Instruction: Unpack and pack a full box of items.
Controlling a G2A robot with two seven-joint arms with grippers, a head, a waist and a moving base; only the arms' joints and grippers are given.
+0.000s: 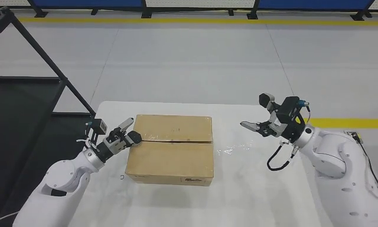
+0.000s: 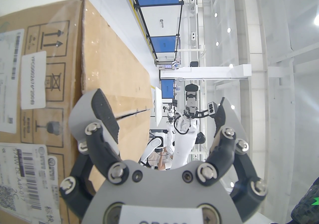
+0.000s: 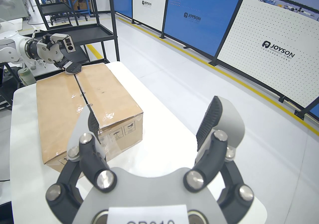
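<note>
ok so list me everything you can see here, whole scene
cardboard box: one, brown, middle of the table, top flaps shut along a centre seam
labels: at least three, white, on the box's end facing the left arm
table: one, white, under the box
shelf rack: one, black, on the floor beyond the box's left end
fence panels: several, blue and white, along the far side of the floor
floor line: one, yellow, in front of the panels
left gripper: one, grey with black pads, open, at the box's left end by the seam
right gripper: one, same colours, open, above the table right of the box, apart from it
</note>
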